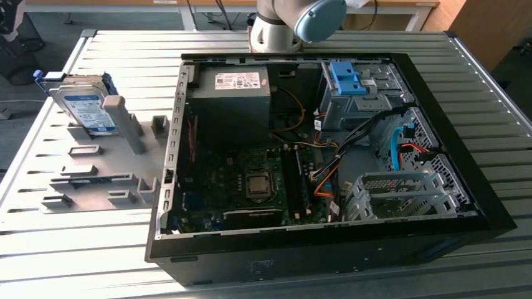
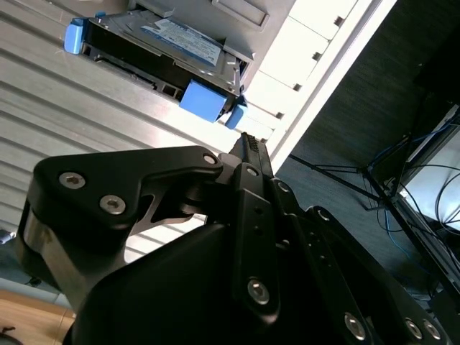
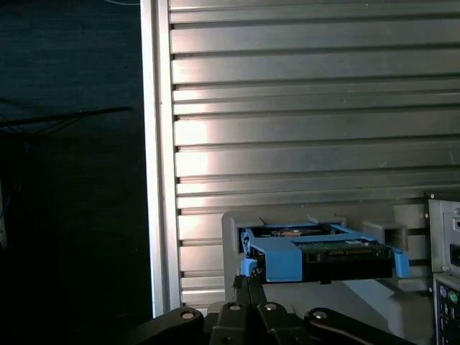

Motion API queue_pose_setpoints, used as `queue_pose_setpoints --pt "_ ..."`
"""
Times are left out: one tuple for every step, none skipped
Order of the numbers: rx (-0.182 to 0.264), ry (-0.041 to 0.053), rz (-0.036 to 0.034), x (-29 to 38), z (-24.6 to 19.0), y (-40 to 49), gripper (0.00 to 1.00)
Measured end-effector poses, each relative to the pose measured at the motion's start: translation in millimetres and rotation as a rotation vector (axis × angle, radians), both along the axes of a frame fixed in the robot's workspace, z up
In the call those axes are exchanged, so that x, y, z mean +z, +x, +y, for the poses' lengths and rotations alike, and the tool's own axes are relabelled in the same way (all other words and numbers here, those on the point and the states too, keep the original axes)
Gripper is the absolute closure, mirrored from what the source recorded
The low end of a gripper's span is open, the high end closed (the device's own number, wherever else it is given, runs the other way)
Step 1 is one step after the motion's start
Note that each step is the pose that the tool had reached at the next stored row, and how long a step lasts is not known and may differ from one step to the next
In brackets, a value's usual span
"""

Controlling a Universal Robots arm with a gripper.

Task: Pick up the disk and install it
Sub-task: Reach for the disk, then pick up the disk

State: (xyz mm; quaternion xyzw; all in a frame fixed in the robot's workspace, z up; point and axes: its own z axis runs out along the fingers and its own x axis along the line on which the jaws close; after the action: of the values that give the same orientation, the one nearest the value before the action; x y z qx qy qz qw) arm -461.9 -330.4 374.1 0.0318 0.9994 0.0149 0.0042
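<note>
The disk is standing on edge in a grey slotted holder at the exterior view's left, just beside the open computer case. It is leaning back against an upright post. The holder seems to be propping it this way so that its blue carrier frame and narrow sides are sitting clear of the slatted metal table and are free to be gripped.

In both wrist views the gripper is pointing toward the disk, with the carrier's blue end facing it. It is not touching the disk, and bare slats are showing between the two in the second wrist view. Its fingers appear to be pressed together and are pinching nothing, so the pick-up is not yet made.

The case is lying on its side with the panel off. This is exposing the drive cage with its blue latch at the far right from above, probably so the disk can be lowered in. The arm is rising at the far edge of the table.
</note>
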Motion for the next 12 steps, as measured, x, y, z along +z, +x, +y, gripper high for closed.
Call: queue_pose_setpoints --pt "0.000 0.0000 0.0000 0.4 0.0 0.0 0.89" --pt "0.000 0.0000 0.0000 0.7 0.0 0.0 0.89" --pt "0.000 0.0000 0.0000 0.8 0.0 0.0 0.89" --pt "0.000 0.0000 0.0000 0.8 0.0 0.0 0.89" --pt "0.000 0.0000 0.0000 1.1 0.0 0.0 0.89" --pt "0.000 0.0000 0.0000 1.1 0.0 0.0 0.89" --pt "0.000 0.0000 0.0000 1.2 0.0 0.0 0.89" --pt "0.000 0.0000 0.0000 1.4 0.0 0.0 0.89" --pt "0.000 0.0000 0.0000 1.4 0.0 0.0 0.89" --pt "0.000 0.0000 0.0000 1.4 0.0 0.0 0.89" --pt "0.000 0.0000 0.0000 1.4 0.0 0.0 0.89" --pt "0.000 0.0000 0.0000 1.4 0.0 0.0 0.89"
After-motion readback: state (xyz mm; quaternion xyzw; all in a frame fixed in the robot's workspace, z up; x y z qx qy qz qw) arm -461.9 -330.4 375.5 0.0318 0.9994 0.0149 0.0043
